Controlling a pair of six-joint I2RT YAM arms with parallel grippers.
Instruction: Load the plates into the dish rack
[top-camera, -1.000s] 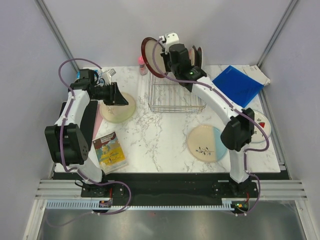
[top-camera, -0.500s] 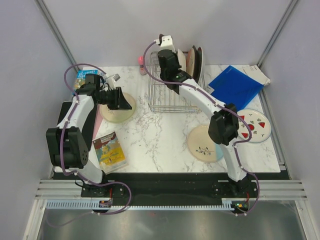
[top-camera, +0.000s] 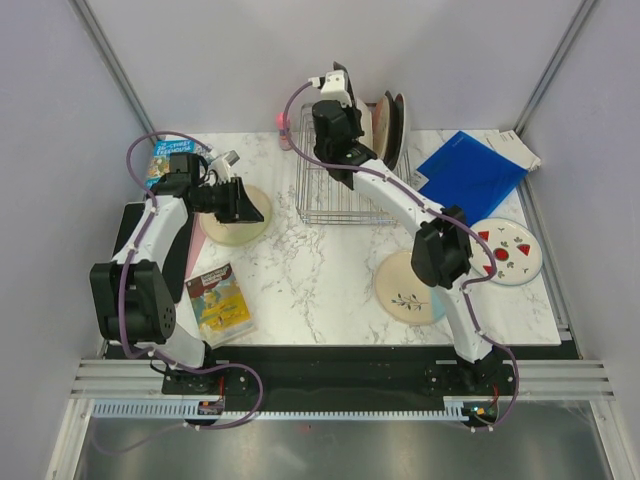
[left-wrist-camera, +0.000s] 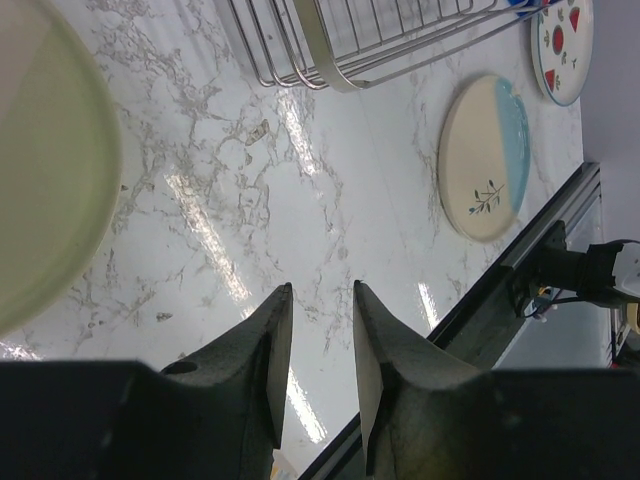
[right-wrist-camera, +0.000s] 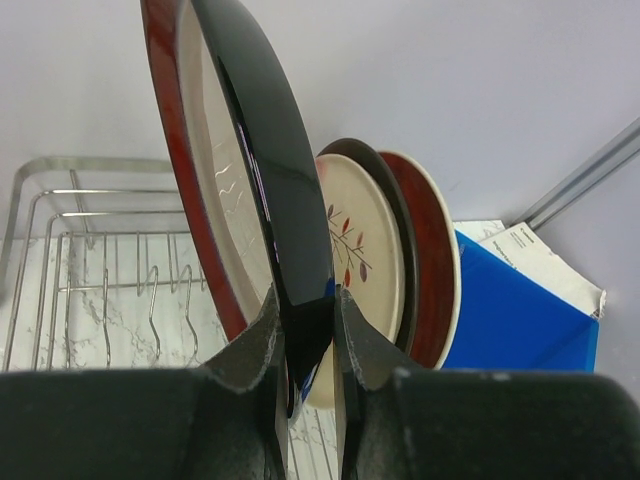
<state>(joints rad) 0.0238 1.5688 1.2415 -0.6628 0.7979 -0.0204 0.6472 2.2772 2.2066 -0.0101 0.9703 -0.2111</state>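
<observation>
My right gripper is shut on the lower edge of a dark-red-rimmed cream plate with a black back. It holds the plate upright above the back of the silver wire dish rack. Three plates stand on edge at the rack's back right: a cream one with a leaf motif, a black-rimmed one and a dark red one. My left gripper is open and empty above the right edge of the pale yellow plate. The cream-and-light-blue plate and the white plate with red shapes lie flat.
A blue folder lies to the right of the rack, over white papers. A pink bottle stands at the rack's back left corner. A booklet lies front left, and a blue printed book sits back left.
My right gripper has carried the red-rimmed plate rightward, turning it edge-on next to the racked plates. My left gripper has shifted slightly over the yellow plate.
</observation>
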